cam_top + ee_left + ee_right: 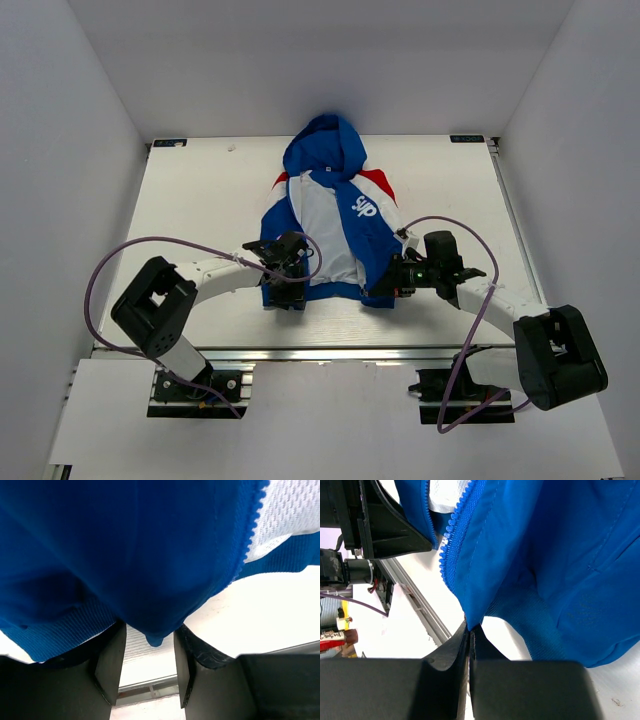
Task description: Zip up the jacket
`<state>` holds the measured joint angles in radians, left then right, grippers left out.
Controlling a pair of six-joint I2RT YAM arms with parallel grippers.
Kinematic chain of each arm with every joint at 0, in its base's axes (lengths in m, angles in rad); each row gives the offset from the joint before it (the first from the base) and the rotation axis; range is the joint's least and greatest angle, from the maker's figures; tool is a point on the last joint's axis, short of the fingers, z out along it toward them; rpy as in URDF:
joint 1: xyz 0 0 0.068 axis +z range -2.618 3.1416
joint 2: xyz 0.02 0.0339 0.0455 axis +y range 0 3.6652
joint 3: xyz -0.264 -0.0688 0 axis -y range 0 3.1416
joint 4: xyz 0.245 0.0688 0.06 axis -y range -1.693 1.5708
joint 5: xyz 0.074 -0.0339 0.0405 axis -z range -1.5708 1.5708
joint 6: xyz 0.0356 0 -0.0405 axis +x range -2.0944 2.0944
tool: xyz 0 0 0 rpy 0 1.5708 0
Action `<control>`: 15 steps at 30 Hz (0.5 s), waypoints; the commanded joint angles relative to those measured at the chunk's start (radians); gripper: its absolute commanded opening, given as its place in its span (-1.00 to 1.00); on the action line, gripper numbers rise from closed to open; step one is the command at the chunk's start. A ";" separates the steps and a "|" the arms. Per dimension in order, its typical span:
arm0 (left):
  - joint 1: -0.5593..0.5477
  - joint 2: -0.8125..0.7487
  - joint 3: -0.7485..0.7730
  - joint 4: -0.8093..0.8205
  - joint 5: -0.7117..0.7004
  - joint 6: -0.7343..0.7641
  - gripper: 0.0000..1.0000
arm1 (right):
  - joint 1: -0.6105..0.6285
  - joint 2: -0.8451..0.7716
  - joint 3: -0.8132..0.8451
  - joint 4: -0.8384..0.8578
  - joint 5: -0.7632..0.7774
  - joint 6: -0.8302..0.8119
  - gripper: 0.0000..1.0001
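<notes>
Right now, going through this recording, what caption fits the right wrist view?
Right fingers pinch the jacket's bottom front corner, blue zipper teeth running up its open edge.

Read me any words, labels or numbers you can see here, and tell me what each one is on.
"Sup": white lettering on the blue chest of the jacket.
Red label at the left edge of the right wrist view: too blurred to read.

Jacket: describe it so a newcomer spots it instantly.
On the white table, centred left to right, lies the jacket, hood toward the far edge. It is the only cloth there: royal blue, red shoulders, open front showing white lining.
</notes>
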<state>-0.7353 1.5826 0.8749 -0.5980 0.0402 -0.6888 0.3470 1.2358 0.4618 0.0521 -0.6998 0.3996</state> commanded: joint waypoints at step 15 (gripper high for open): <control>-0.003 -0.003 0.024 0.043 0.015 0.009 -1.00 | -0.003 -0.012 -0.003 0.000 0.008 -0.031 -1.00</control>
<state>-0.7353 1.5833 0.8772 -0.5823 0.0437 -0.6956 0.3470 1.2358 0.4618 0.0509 -0.6930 0.3851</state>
